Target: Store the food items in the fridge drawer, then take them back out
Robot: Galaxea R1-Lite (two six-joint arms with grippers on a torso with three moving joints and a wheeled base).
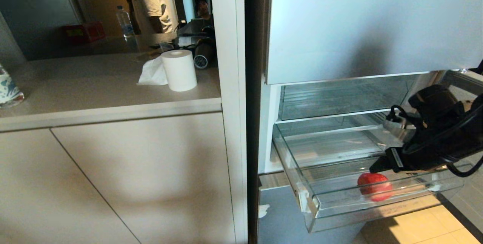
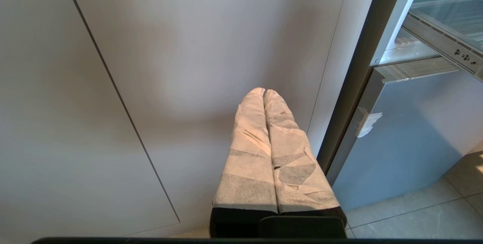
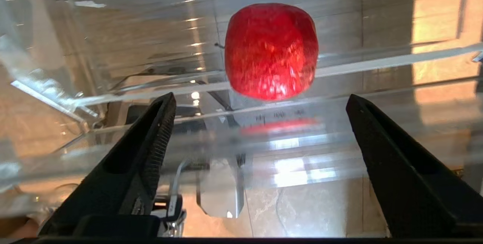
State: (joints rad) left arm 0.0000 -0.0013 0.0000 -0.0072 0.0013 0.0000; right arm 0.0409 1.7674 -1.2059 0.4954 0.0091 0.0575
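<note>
While the drawer stands pulled out, notes run big to small.

Fridge: upper door panel (image 1: 369,25) closed above; open compartment below it, cabinet fronts (image 1: 113,176) to the robot's left.

Worktop (image 1: 94,82): carries a paper roll (image 1: 179,69) and a bottle (image 1: 124,21); well apart from the work. A person (image 1: 149,0) stands far behind.

Fridge drawer (image 1: 377,210): clear bin, drawn forward over the floor; tall front lip nearest the robot, low side walls, open top.

Right claw (image 3: 260,112): inside the drawer's span, reaching in from the robot's right; jaws spread wide, holding nothing.

Left claw (image 2: 264,93): padded fingers pressed together, empty, parked low before the cabinet fronts, far from the drawer.

Red fruit (image 1: 374,186): on the drawer floor near the front lip, just beyond the right claw's tips, apart from both. Round, so no long axis to line up.

Orange fruit: not seen in any view.

Key relation: fruit lies ahead of the right claw, centred between the jaws; right arm is plainly nearer.

Room: bare drawer floor toward the back and the left wall; front lip close behind the fruit, likely the edge to mind.
</note>
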